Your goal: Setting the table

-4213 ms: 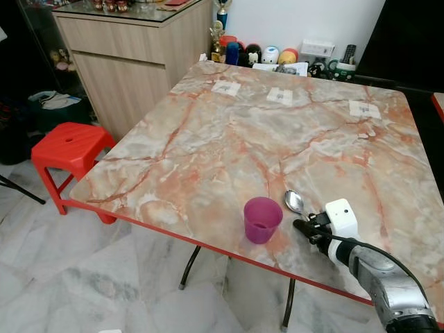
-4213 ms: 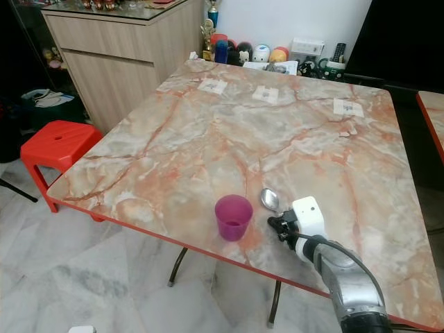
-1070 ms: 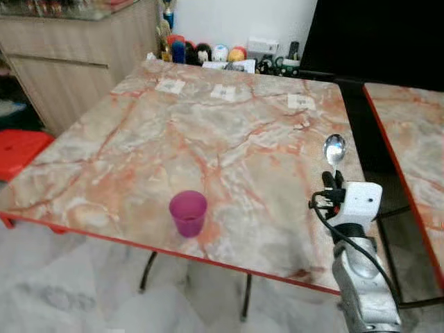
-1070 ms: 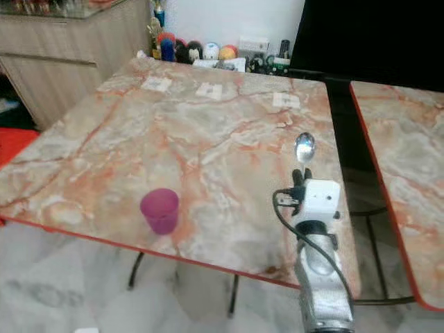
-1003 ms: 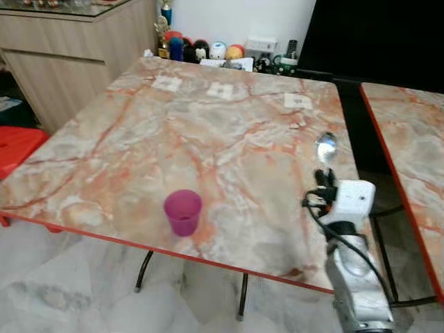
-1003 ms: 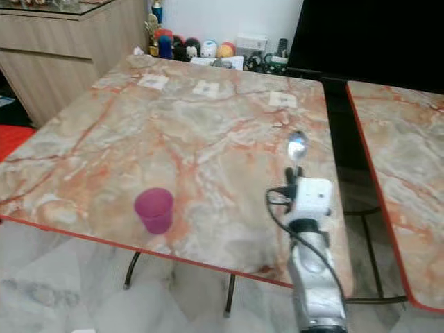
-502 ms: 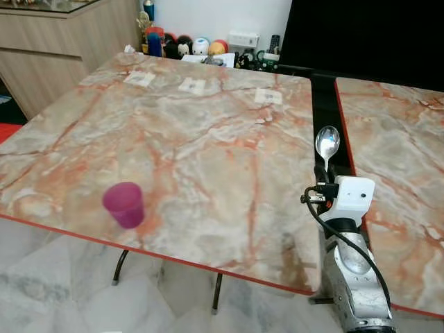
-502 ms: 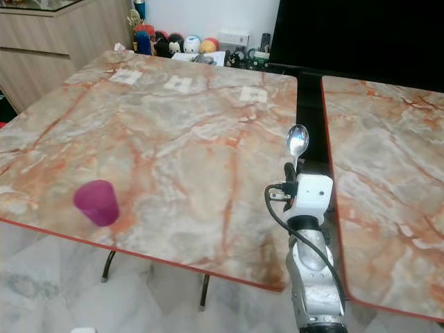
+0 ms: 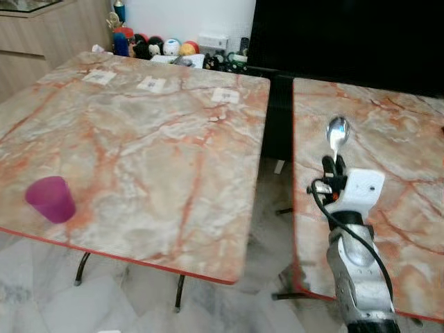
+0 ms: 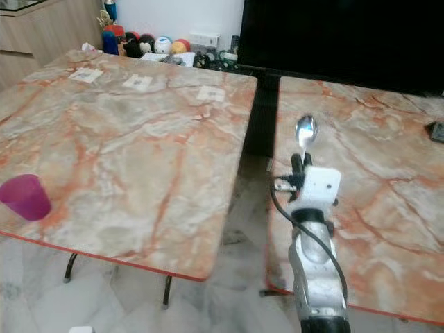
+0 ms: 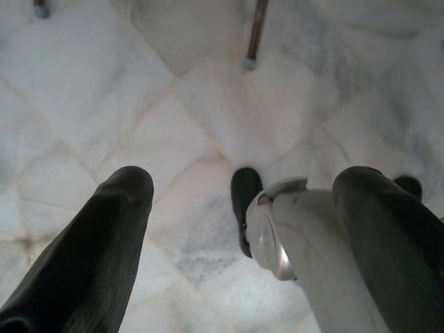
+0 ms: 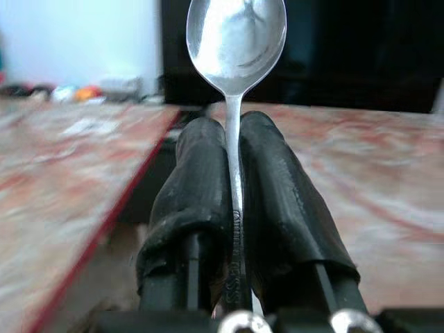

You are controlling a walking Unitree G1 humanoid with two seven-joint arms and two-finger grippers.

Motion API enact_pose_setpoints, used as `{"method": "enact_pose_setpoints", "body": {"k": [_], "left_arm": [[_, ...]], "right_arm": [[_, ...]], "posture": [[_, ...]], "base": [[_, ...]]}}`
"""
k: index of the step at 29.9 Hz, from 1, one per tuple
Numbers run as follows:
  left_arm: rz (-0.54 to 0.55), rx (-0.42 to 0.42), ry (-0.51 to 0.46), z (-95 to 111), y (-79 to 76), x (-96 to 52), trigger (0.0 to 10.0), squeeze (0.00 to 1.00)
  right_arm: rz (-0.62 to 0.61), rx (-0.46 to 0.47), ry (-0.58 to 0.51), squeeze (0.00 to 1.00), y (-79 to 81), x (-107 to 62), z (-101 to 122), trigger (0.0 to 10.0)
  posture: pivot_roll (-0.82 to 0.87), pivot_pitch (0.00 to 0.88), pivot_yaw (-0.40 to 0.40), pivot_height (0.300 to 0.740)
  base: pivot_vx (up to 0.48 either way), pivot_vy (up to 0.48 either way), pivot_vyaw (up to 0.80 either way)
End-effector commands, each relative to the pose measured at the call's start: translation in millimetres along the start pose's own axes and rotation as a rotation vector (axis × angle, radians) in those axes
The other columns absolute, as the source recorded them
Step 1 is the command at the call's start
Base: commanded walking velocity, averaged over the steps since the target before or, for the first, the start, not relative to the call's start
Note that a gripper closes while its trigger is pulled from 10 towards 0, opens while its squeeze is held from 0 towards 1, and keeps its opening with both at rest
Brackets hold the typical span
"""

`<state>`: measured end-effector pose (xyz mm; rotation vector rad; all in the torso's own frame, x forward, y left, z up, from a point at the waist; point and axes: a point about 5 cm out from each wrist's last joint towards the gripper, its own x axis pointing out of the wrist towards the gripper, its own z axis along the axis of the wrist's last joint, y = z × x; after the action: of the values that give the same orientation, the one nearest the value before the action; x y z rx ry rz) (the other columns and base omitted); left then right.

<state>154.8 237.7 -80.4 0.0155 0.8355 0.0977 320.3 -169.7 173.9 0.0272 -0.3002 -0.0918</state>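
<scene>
Room: white marble-look floor tiles (image 9: 41,298); two marble-patterned tables with red edging side by side, a dark gap between them. A wooden cabinet (image 9: 35,35) stands at far left. A row of small toys and figurines (image 9: 149,48) lines the far edge of the left table (image 9: 139,139) against a white wall; black panel behind the right table (image 9: 388,139).

Left table: three small paper cards (image 9: 154,84) toward the far side. A purple cup (image 9: 50,199) sits upright near the near-left edge, well apart from the arm at work.

Right gripper (image 12: 234,173): raised over the near-left part of the right table, jaws closed tight on the spoon (image 9: 337,134). Handle pinched between the two black fingers (image 12: 201,180), bowl projecting straight out past the tips. The spoon's long axis runs in line with the fingers, pointing away from the robot toward the far side of the right table. A small dark object (image 10: 436,130) lies on that table, at the right edge of view; too small to identify.

Left gripper (image 11: 243,229): hanging idle over the floor, jaws spread wide, nothing held. A table leg foot (image 11: 251,41) visible beyond it.

Judgement: the spoon is already over the right table, so placing likely needs the wrist tipped down to bring the handle level with the tabletop. The cup lies far to the left, nearer the idle left arm.
</scene>
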Motion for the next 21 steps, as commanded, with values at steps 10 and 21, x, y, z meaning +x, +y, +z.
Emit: {"method": "enact_pose_setpoints", "body": {"k": [10,21], "left_arm": [[-0.028,-0.006,0.025,-6.1,-9.2,-0.2,10.0,0.00],[-0.028,-0.001,0.026,-6.1,-8.6,-0.4,10.0,0.00]], "right_arm": [[-0.059,-0.023,0.003,0.00,-15.7,-6.4,-3.9,10.0],[-0.056,-0.026,-0.015,0.00,-13.9,-3.3,-0.3,10.0]], "posture": [[0.00,0.125,-0.032,0.740],[0.00,0.113,-0.026,0.740]], "base": [[0.000,-0.393,-0.23],[0.000,-0.393,0.00]]}}
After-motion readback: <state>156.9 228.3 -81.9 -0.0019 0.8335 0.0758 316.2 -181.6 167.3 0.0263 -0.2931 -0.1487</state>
